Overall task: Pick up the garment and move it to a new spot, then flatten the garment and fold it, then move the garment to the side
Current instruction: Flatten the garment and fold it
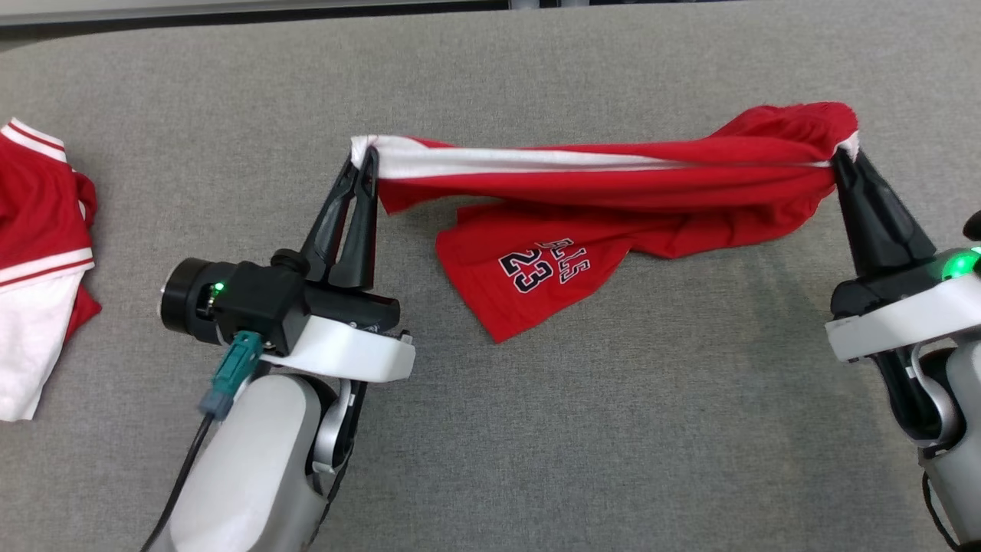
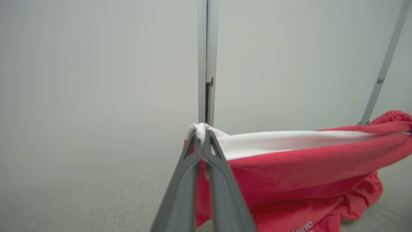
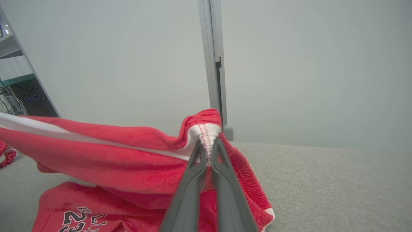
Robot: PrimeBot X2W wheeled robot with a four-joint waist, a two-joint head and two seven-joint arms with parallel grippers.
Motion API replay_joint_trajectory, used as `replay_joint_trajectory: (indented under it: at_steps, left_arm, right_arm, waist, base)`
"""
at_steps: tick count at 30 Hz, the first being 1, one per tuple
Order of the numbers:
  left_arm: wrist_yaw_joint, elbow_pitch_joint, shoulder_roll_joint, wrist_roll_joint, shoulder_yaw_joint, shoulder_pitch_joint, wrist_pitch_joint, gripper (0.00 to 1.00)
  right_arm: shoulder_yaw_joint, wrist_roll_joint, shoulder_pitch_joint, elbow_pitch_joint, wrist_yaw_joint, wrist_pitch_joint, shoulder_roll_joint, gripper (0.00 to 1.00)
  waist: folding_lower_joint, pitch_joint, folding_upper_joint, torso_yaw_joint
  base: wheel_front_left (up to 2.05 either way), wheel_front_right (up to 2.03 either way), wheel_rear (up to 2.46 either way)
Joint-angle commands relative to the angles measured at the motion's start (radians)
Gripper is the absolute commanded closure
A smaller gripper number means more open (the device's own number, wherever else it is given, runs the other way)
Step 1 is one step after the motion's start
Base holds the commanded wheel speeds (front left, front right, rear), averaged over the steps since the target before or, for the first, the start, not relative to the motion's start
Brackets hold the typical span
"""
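Head view: the left gripper (image 1: 366, 159) and right gripper (image 1: 843, 157) each pinch 1 end of the red garment (image 1: 582, 184). It hangs stretched between them, its "23" panel trailing on the grey table (image 1: 536, 429).

Left wrist view: the jaws are pressed together on white trim.

Right wrist view: the jaws nip a white seam, possibly only thinly.

To do this step well, raise both ends evenly and taut so neither grip slips.

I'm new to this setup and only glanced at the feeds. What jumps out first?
A red fabric garment with a white stripe and a printed 23 hangs stretched over the middle of the grey fabric-covered table, its lower part resting there. The left gripper is shut on its white corner, the right gripper on the other end. A second red-and-white garment lies at the table's left edge.
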Motion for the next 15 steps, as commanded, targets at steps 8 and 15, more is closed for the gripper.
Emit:
replay_joint_trajectory:
  at_steps: [8, 15]
  left_arm:
    - [0.024, -0.298, 0.048, 0.07, 0.027, 0.001, -0.003, 1.0]
    - [0.028, -0.476, 0.069, 0.11, 0.013, -0.062, 0.048, 1.0]
  right_arm:
    - [-0.143, -0.08, 0.044, -0.241, 0.0, 0.039, 0.005, 1.0]
    - [-0.285, -0.139, 0.084, -0.466, 0.0, 0.159, 0.053, 1.0]
  waist:
    - [0.0, -0.121, 0.0, -0.038]
    - [0.0, -0.184, 0.0, -0.047]
  base:
    - [0.0, 0.0, 0.0]
    - [0.0, 0.0, 0.0]
